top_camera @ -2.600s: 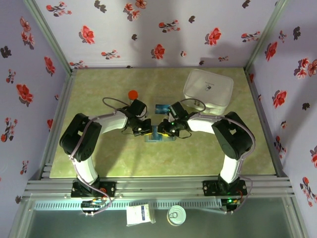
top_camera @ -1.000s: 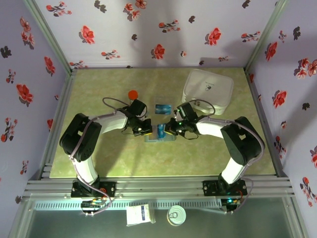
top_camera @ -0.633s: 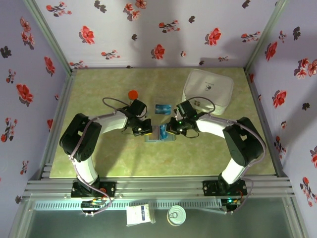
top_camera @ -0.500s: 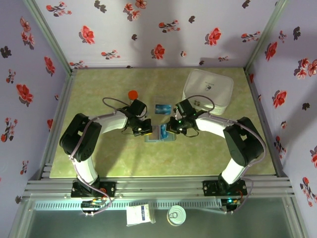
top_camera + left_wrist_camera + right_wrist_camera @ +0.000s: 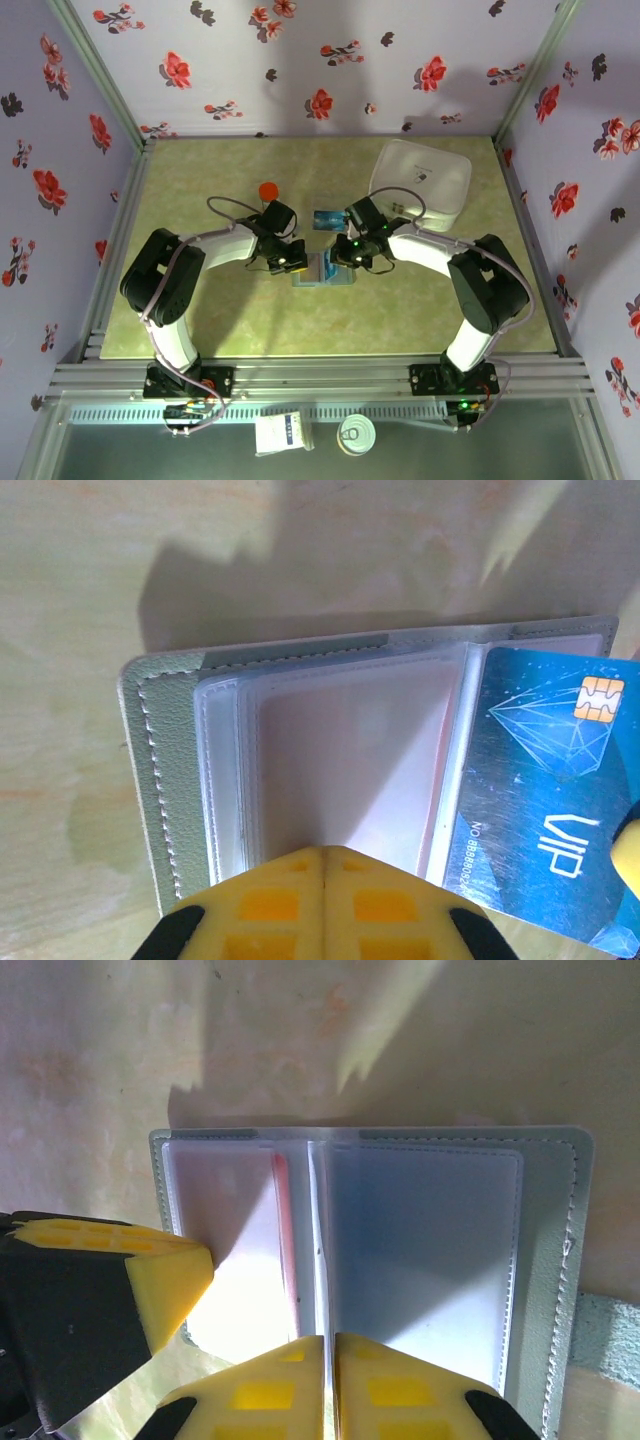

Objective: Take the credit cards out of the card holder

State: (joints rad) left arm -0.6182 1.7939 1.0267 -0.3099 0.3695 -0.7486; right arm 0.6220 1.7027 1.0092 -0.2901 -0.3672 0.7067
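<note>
Beyond the left gripper (image 5: pixel 293 264) and a little to its left, a small red round thing (image 5: pixel 267 190) is seen on the desk (image 5: pixel 250 320). What it is cannot be told. The left gripper is shut tight, and nothing is seen between its yellow fingers (image 5: pixel 270 905). Its tips are pressed on the near edge of the card holder (image 5: pixel 160 780), which is laid open and flat on the desk just in front of it. Clear pockets (image 5: pixel 340 760) are seen inside. The pocket right in front of the left gripper looks pale pink, and what is in it cannot be made out.

To the right of the left gripper, a blue credit card (image 5: pixel 540 780) with a gold chip is stood up at the middle fold. Its far end is cut off by the picture's edge. It is between the fingers of the right gripper (image 5: pixel 328 1350). From the right wrist the card is seen edge-on as a thin line, so the grip is hard to make out.

Just left of the right gripper's tips, a red credit card (image 5: pixel 286 1250) is tucked in a pocket, and most of it is hidden. To the right of that gripper, a teal scrap (image 5: pixel 605 1345) is seen under the card holder, cut off. Beyond the right gripper, a second blue card (image 5: pixel 328 218) is laid on the desk, apart from the card holder. Farther right, a white box (image 5: pixel 425 180) is seen.
</note>
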